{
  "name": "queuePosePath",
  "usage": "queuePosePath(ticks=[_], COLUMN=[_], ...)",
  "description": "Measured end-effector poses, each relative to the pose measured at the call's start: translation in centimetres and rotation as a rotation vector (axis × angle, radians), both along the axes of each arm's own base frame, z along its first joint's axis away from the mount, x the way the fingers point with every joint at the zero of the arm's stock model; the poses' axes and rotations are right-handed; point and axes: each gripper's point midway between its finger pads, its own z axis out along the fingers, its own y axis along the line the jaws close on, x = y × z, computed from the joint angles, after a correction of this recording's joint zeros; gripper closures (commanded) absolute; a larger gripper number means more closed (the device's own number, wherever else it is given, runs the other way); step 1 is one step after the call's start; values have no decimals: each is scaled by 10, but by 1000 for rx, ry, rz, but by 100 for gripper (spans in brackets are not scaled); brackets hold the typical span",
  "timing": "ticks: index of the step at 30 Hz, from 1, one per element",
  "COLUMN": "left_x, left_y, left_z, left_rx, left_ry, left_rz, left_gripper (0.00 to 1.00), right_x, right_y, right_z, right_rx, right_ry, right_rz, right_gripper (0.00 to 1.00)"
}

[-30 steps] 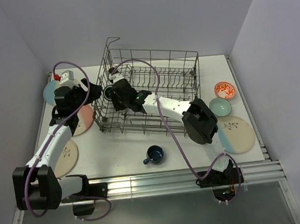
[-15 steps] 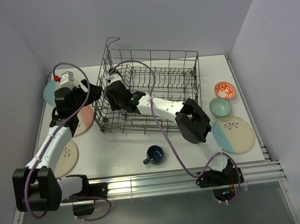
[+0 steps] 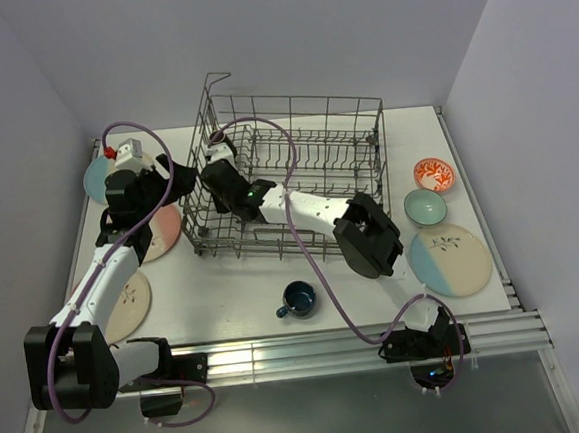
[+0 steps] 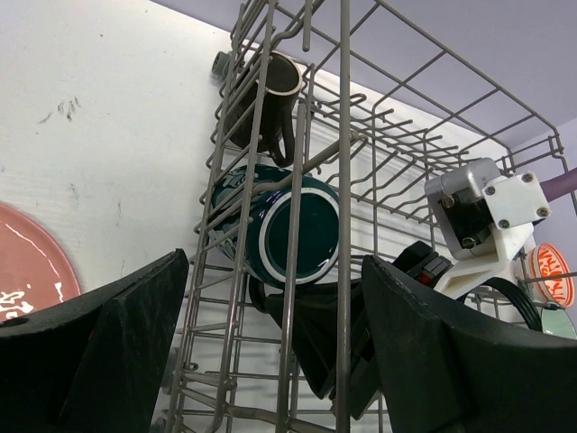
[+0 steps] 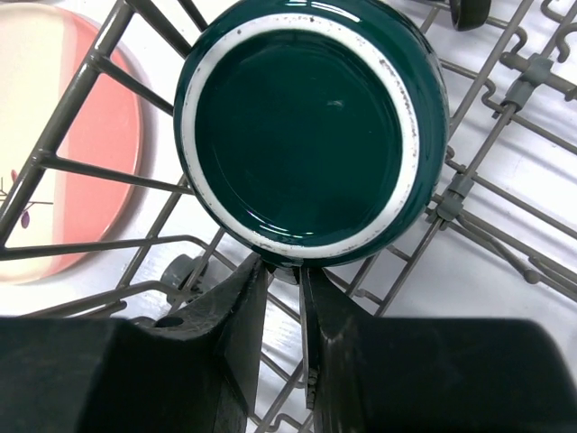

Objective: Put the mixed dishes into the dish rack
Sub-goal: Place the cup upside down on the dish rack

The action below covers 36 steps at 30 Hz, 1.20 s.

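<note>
The grey wire dish rack [image 3: 290, 98] stands at the back middle of the table. Inside its left end a teal mug [image 5: 311, 126] lies on its side, its base toward the right wrist camera. My right gripper [image 5: 284, 271] is shut on the handle under that mug, low in the rack [image 3: 213, 179]. A black mug [image 4: 266, 99] sits beyond the teal mug [image 4: 293, 225] in the rack's corner. Just outside the rack's left wall my left gripper [image 4: 270, 271] is wide open and holds nothing [image 3: 171, 176].
On the table lie a pink plate [image 3: 162, 229], a cream plate [image 3: 131, 299] and a light blue plate [image 3: 96, 179] at left, and a blue-and-cream plate [image 3: 453, 259] at right. A dark blue mug [image 3: 299, 298] stands in front; orange-red bowl [image 3: 434, 174] and pale green bowl [image 3: 425, 206] sit at right.
My right arm has slid left inside the rack toward its left wall, and its jaws have narrowed onto the teal mug's handle. The left arm has stayed put.
</note>
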Motion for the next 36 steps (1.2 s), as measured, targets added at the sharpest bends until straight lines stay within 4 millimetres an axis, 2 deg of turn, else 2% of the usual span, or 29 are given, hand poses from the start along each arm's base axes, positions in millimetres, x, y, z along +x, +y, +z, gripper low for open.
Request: queuePosePath(ticks=[15,36], left_x=[0,-5], left_y=[-1,-9], left_z=[-1,-10], left_rx=[-14,-29], left_ry=[7,29], left_rz=[0,-44], left_gripper=[16,16], right_x=[-4,-10], right_y=[3,-4], right_z=[1,14], right_rx=[55,109], right_ry=[44,164], right_rz=[2,-30], right_gripper=[99,100])
